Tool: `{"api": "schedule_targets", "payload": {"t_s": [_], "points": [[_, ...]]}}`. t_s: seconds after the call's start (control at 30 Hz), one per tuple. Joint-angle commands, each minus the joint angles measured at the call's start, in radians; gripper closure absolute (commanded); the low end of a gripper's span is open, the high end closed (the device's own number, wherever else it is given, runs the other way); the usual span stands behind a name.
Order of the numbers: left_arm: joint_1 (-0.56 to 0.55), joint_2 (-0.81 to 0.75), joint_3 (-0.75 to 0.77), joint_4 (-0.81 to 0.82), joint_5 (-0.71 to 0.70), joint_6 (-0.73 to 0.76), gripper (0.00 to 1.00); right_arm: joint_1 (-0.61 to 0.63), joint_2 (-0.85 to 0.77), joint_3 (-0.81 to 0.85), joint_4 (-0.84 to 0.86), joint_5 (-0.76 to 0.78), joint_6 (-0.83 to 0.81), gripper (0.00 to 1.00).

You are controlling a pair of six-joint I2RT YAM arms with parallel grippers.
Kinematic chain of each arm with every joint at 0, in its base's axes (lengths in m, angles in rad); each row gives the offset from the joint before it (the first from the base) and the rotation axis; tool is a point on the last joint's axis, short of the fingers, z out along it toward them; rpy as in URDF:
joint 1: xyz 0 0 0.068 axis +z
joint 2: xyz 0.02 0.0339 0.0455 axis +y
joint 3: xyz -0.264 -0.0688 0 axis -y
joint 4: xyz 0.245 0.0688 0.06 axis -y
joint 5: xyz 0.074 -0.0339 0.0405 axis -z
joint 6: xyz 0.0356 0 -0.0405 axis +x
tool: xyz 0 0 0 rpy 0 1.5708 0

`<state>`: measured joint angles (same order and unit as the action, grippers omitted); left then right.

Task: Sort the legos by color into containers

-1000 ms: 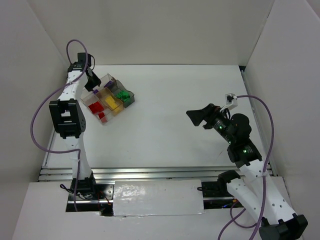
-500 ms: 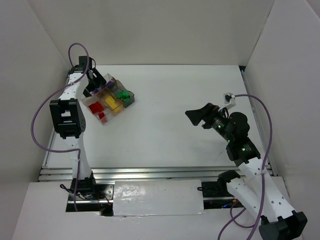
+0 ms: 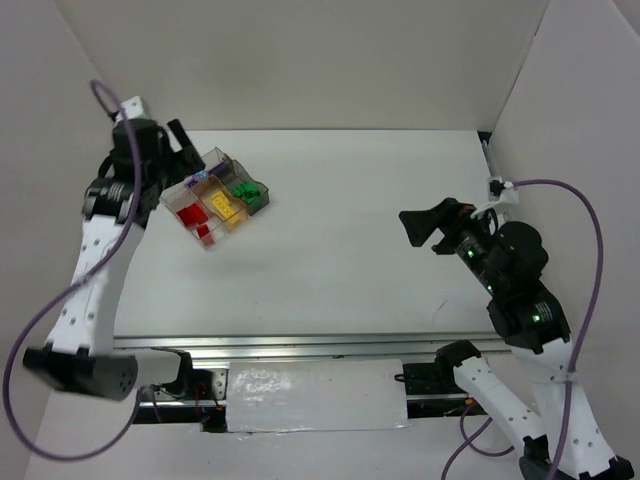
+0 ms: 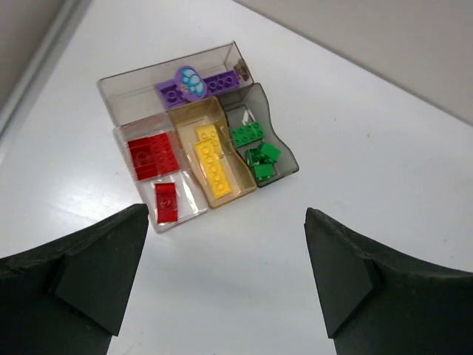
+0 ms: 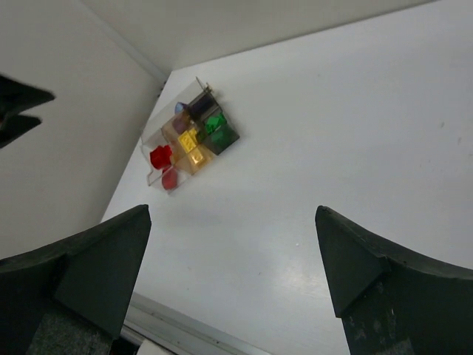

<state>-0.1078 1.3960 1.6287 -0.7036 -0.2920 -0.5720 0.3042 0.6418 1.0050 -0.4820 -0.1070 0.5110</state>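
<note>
A white table (image 3: 360, 250) sits boxed in by plain white walls (image 3: 300, 60) on 3 sides.

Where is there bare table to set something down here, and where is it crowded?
The table is bare from the tray rightward toward the right end effector, and from the tray forward to the near rail. Crowded only at the far left: every tray compartment holds legos, with the open left end effector close by.
</note>
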Motion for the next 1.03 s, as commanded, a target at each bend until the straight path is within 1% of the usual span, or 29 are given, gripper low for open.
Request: {"api": "schedule_targets", "payload": {"t_s": [0.0,0.03,0.07,0.1,0.13,0.17,0.2,0.27,0.37,0.43,0.53,0.63,0.73,0.87,1.0], "points": [[0.022,-0.214,-0.154,0.001,-0.059,0.099,0.00,0.051,-0.053,0.087,-0.193,0.163,-0.054,0.00],[0.019,-0.254,-0.176,0.001,-0.059,0.112,0.01,0.071,-0.057,0.115,-0.211,0.171,-0.055,0.00],[0.017,-0.325,-0.199,0.001,-0.056,0.136,0.01,0.070,-0.071,0.133,-0.231,0.173,-0.057,0.00],[0.017,-0.357,-0.243,0.001,-0.049,0.147,0.00,0.070,-0.080,0.148,-0.262,0.181,-0.061,0.00],[0.010,-0.392,-0.269,-0.003,-0.065,0.150,0.01,0.072,-0.086,0.185,-0.280,0.196,-0.068,0.00],[0.002,-0.473,-0.327,0.003,-0.081,0.138,0.00,0.072,-0.097,0.207,-0.326,0.226,-0.075,0.00],[-0.004,-0.515,-0.361,0.013,-0.082,0.138,0.01,0.072,-0.102,0.249,-0.349,0.240,-0.081,0.00],[-0.006,-0.630,-0.414,0.029,-0.035,0.139,0.01,0.070,-0.128,0.279,-0.388,0.265,-0.110,0.00],[-0.007,-0.725,-0.466,-0.011,0.040,0.142,0.00,0.070,-0.175,0.316,-0.452,0.308,-0.141,0.00],[-0.007,-0.771,-0.487,-0.023,0.071,0.149,0.00,0.072,-0.197,0.329,-0.477,0.335,-0.149,0.00],[-0.007,-0.894,-0.541,-0.027,0.106,0.143,0.00,0.070,-0.238,0.349,-0.504,0.365,-0.144,0.00],[-0.006,-0.930,-0.573,-0.022,0.126,0.143,0.00,0.072,-0.261,0.340,-0.489,0.342,-0.134,0.00],[-0.007,-0.925,-0.549,-0.059,0.126,0.143,0.00,0.069,-0.275,0.327,-0.475,0.340,-0.118,0.00],[-0.006,-0.931,-0.535,-0.071,0.117,0.161,0.00,0.070,-0.291,0.288,-0.454,0.334,-0.101,0.00],[-0.007,-0.931,-0.533,-0.073,0.106,0.166,0.00,0.070,-0.277,0.287,-0.445,0.316,-0.100,0.00]]}}
